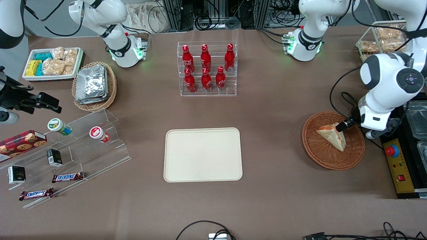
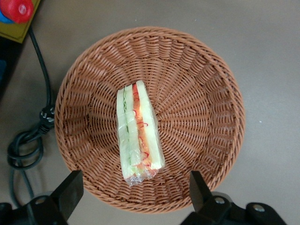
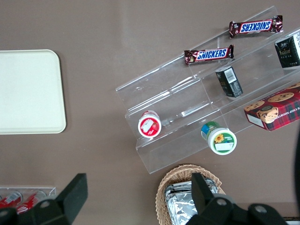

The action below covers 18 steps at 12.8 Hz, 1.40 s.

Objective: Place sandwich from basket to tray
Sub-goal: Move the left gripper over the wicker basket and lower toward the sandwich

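A: Where is the sandwich (image 1: 332, 136)?

B: It lies in the round brown wicker basket (image 1: 320, 156), toward the working arm's end of the table. It sits roughly in the middle of the basket floor, resting on the weave.

A: Which way does it point?

B: In the front view it is a wedge whose long side runs diagonally; its narrow tip aims at the near rim of the basket, closer to the front camera, and its broader end lies farther from that camera, under the gripper. In the wrist view the sandwich (image 2: 138, 133) shows its cut edge upward: pale bread layers with green and orange-red filling, and the clear wrap bunched at the end nearest the fingers. Its long axis there runs straight away from the gripper, midway between the two fingers.

A: And the gripper (image 1: 343, 126)?

B: It hangs over the basket's edge farther from the front camera, well above the sandwich's broad end. Its two fingers (image 2: 70, 187) stand wide apart, spread much wider than the sandwich is thick, and they grip nothing.

A: Is it touching the sandwich?

B: In the wrist view the fingertips sit either side of the wrapped end with basket (image 2: 201, 84) weave visible between them and the sandwich.

A: Where is the tray (image 1: 202, 155)?

B: Flat at the table's middle, well apart from the basket, toward the parked arm's end from it, with nothing on it.
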Each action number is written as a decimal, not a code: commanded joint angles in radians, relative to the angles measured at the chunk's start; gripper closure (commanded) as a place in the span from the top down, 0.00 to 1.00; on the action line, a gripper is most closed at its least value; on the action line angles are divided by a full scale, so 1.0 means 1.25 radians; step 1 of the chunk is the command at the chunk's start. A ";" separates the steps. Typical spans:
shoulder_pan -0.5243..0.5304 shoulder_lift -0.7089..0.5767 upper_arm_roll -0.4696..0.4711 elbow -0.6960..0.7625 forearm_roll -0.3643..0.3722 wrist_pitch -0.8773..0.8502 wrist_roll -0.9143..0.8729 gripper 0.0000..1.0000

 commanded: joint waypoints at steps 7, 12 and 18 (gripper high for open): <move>0.001 0.063 0.009 -0.122 0.009 0.248 -0.062 1.00; 0.001 0.124 0.012 -0.137 0.009 0.349 -0.062 1.00; 0.000 0.125 0.016 -0.135 0.013 0.347 -0.030 0.26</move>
